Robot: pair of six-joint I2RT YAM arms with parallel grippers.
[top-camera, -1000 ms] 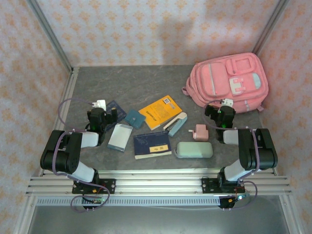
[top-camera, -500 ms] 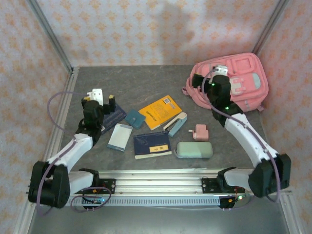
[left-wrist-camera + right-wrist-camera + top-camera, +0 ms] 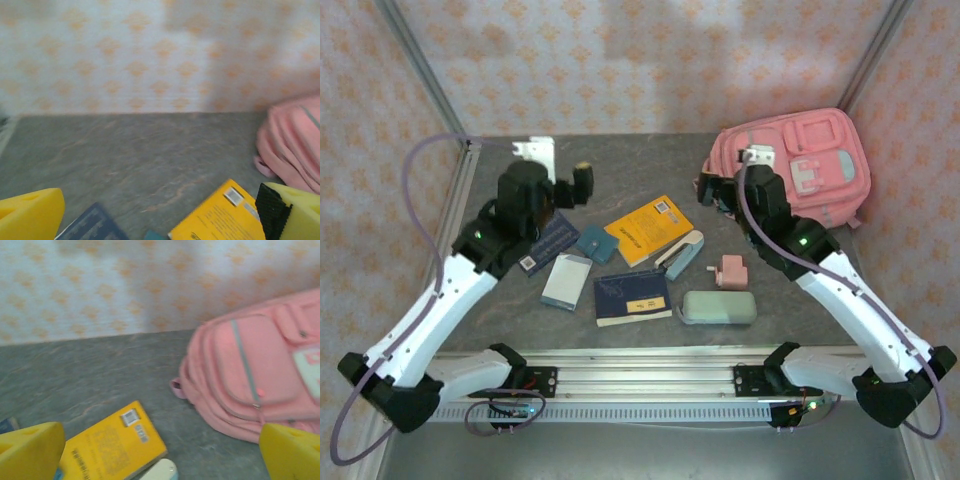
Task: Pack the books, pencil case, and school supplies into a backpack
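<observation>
The pink backpack (image 3: 800, 160) lies at the back right, also in the right wrist view (image 3: 250, 370) and the left wrist view (image 3: 295, 145). The books are spread mid-table: orange-yellow (image 3: 648, 228) (image 3: 225, 220) (image 3: 112, 447), navy (image 3: 632, 297), dark blue checked (image 3: 552, 238) (image 3: 92, 225), pale blue-grey (image 3: 566, 281). The mint pencil case (image 3: 719, 307) lies near the front. School supplies: teal pad (image 3: 595, 241), white-and-teal piece (image 3: 682, 254) (image 3: 160, 471), pink gadget (image 3: 730, 271). My left gripper (image 3: 560, 168) (image 3: 162, 220) hangs open above the checked book. My right gripper (image 3: 730, 178) (image 3: 160, 455) is open beside the backpack's left edge, holding nothing.
Patterned walls close in the grey table (image 3: 620, 170) at the back and both sides. Metal rails (image 3: 450, 230) run along the left edge and the front. Bare tabletop stretches behind the books, left of the backpack.
Both arms have unfolded from near their bases and reached up and forward, the left over the checked book, the right toward the backpack's left edge. Both grippers stayed open.
</observation>
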